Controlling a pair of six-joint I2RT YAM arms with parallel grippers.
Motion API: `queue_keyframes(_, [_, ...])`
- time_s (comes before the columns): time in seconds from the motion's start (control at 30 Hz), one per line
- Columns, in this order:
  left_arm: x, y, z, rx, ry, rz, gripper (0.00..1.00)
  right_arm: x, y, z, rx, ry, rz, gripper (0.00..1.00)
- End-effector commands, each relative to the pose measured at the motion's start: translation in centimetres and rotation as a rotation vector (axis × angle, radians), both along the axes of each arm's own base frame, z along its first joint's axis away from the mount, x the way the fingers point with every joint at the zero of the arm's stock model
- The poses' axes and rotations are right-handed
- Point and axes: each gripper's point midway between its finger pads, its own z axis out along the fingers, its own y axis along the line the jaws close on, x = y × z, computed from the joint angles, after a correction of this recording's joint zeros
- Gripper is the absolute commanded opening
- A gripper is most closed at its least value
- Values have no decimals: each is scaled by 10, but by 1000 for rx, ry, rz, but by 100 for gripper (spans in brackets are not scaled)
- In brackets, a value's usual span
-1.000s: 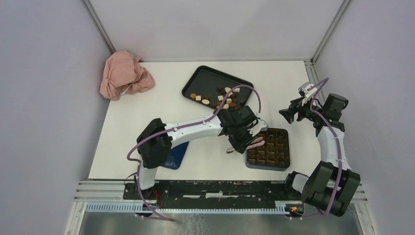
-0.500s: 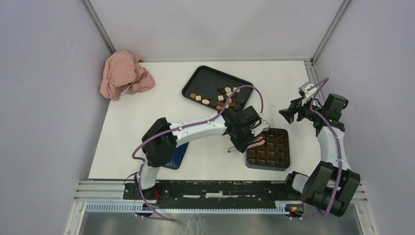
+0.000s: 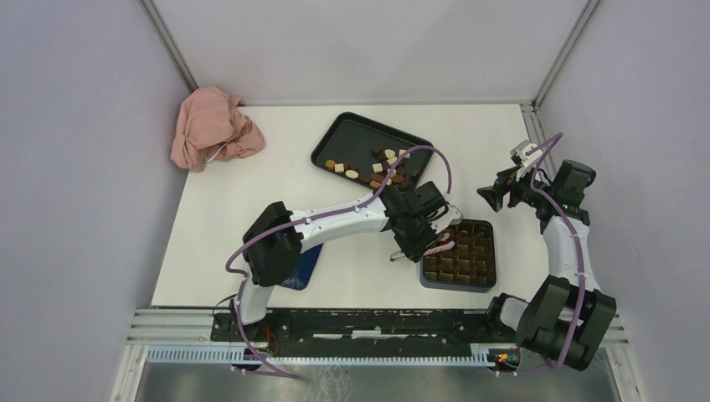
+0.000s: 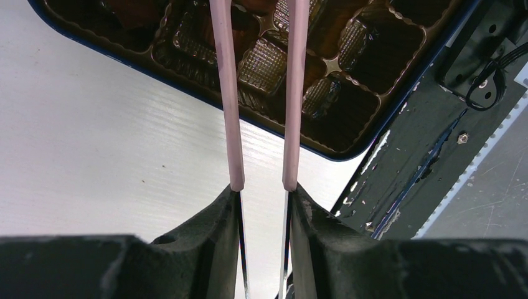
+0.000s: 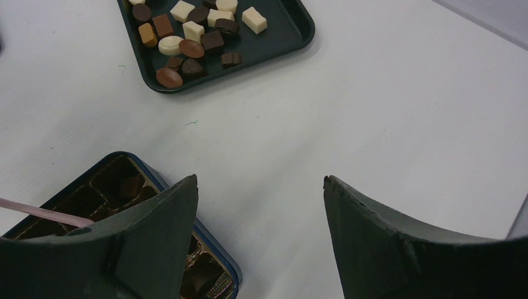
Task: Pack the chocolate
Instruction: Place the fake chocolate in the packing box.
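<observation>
Several pieces of chocolate (image 3: 377,167) (image 5: 187,37), dark, tan and cream, lie on a black tray (image 3: 352,134) (image 5: 280,31). My left gripper (image 3: 421,239) (image 4: 263,190) is shut on pink tongs (image 3: 439,245) (image 4: 224,93). The two tong arms stand slightly apart and reach over the near left part of the dark blue box (image 3: 459,286) (image 4: 380,50). Their tips run out of the left wrist view, so whether they hold anything is hidden. The box's brown insert holds some pieces. My right gripper (image 3: 494,194) (image 5: 260,180) hangs open and empty beyond the box's (image 5: 112,180) right side.
A crumpled pink cloth (image 3: 213,127) lies at the table's back left corner. A dark blue lid (image 3: 301,266) sits on the table under my left arm. The table's near edge and a black rail (image 4: 436,137) run close in front of the box.
My left arm has shifted slightly to the right with the tongs, their tips now a little further over the box. The right arm has not moved.
</observation>
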Motion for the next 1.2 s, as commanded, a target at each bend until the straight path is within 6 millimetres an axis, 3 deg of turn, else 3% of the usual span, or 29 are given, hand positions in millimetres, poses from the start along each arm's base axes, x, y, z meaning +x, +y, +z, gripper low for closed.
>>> queue_keyframes(0.0, [3,-13,9,-34,-5,18,39,5,1,18,-17,-60,25,80])
queue_keyframes(0.27, [5,-14,13,-51,-17,33,39,5,1,19,-18,-61,25,79])
queue_keyframes(0.47, [14,-25,48,-210,-23,76,38,5,1,20,-18,-64,28,80])
queue_keyframes(0.63, [42,-12,68,-313,1,167,38,4,2,21,-18,-67,29,80])
queue_keyframes(0.83, [95,37,73,-320,-6,311,38,4,3,22,-17,-73,32,79])
queue_keyframes(1.07, [171,122,68,-236,-79,518,38,3,3,22,-15,-73,33,79])
queue_keyframes(1.17, [192,153,60,-135,-133,573,38,3,3,22,-14,-74,34,79])
